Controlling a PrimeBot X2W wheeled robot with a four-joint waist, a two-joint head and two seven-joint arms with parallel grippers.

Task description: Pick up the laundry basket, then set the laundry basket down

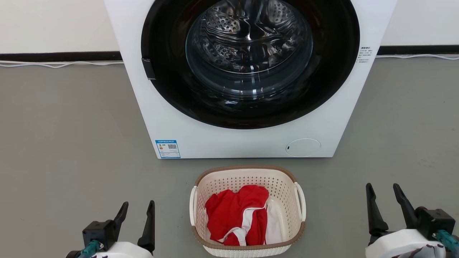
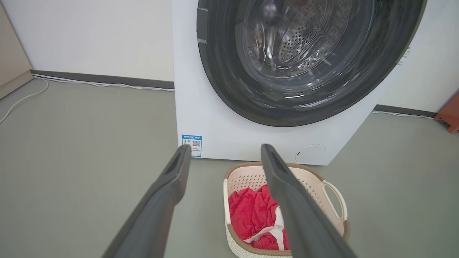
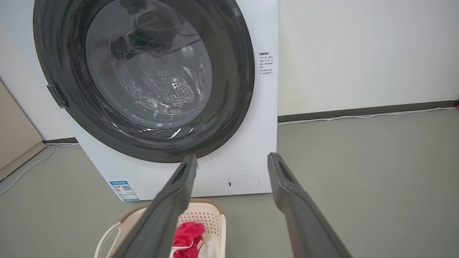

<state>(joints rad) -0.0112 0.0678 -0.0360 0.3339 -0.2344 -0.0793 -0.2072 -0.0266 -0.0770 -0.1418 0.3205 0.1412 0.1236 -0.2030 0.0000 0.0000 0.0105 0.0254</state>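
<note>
The left end effector (image 1: 138, 204) has its two dark fingers spread wide and empty, and the right end effector (image 1: 382, 186) is just as open and holds nothing. Between them the laundry basket (image 1: 247, 168) sits on the grey floor (image 1: 71, 125), touching neither and nearer the left end effector than the right. A crumpled red and white garment (image 1: 233, 211) lies inside it. Ahead of both sets of fingertips, just beyond the basket, stands a white washing machine (image 1: 200, 136) with a dark round door.
</note>
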